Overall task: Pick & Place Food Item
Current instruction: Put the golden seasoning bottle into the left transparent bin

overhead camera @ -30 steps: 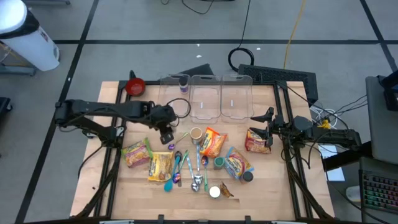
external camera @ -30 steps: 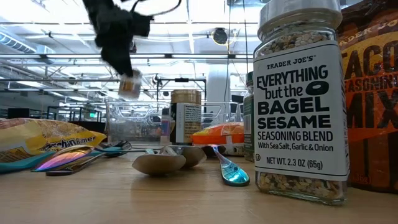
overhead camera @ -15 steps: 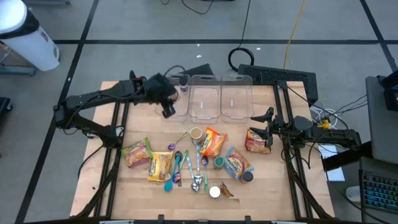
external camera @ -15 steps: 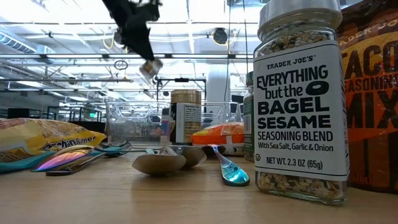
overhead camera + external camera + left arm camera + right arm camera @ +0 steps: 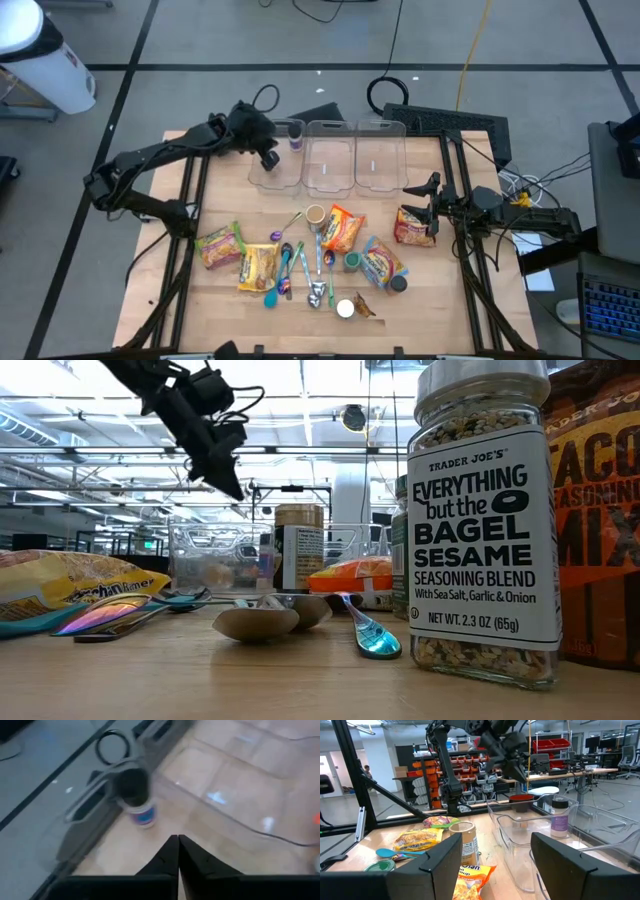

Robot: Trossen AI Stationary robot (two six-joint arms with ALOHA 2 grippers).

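Clear plastic bin (image 5: 277,165) at the table's far-left edge holds a small jar (image 5: 216,573). Left gripper (image 5: 268,157) hovers above, fingers pressed together, empty. Jar likely light, rigid, slippery; grasp its sides. Right gripper (image 5: 432,197) spread wide, right edge.

Clear glossy plastic bins (image 5: 350,160) stand on a matt wooden table (image 5: 440,300) beside shiny spoons (image 5: 362,630).

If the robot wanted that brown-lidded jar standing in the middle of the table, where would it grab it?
Probably around the round body of the jar, just under its lid, with the fingers coming straight down from above. It stands upright, and spoons and a noodle packet crowd its sides, so the top looks like the freest way in.
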